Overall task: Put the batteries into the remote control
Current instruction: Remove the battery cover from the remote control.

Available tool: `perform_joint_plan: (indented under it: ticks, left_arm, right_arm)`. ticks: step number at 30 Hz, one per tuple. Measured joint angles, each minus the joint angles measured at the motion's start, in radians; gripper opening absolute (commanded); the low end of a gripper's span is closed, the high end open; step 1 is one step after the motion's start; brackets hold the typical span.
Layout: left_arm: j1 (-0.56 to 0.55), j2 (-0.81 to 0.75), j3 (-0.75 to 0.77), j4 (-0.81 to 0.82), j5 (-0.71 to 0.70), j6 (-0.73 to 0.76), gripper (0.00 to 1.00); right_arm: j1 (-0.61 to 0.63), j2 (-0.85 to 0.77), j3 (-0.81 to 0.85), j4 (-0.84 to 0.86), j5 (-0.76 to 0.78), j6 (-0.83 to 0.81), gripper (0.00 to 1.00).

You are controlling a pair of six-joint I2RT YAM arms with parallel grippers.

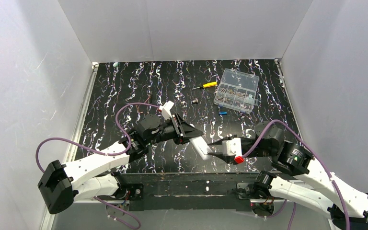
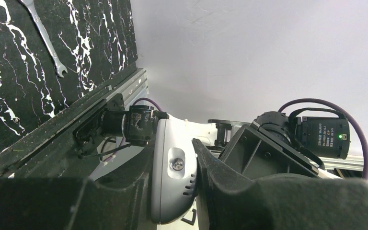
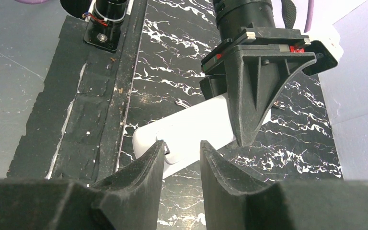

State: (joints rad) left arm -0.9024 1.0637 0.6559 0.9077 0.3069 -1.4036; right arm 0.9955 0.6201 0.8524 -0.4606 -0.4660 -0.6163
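Note:
The white remote control (image 1: 201, 145) is held off the table in my left gripper (image 1: 193, 132), which is shut on its flat sides. In the left wrist view the remote (image 2: 172, 172) sits edge-on between the two black fingers, showing a small screw recess. My right gripper (image 1: 212, 143) is open, with its fingertips right at the remote's free end. In the right wrist view the remote (image 3: 191, 127) lies just past the tips, and the left tip touches a small tab on its edge. One blue battery (image 1: 223, 113) lies on the table. No other battery shows.
A clear compartment box (image 1: 236, 90) stands at the back right, and a yellow-handled screwdriver (image 1: 205, 86) lies left of it. A small dark part (image 1: 195, 101) lies near the middle. A silver wrench (image 2: 45, 38) lies on the black marbled table (image 1: 124, 86). White walls enclose the table.

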Motion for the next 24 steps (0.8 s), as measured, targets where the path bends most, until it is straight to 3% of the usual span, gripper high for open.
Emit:
perform_joint_plan:
  ticks: [24]
  left_arm:
    - [0.0,0.013,0.0,0.001,0.001,-0.003,0.0]
  right_arm:
    - [0.0,-0.013,0.0,0.013,0.006,0.009,0.44]
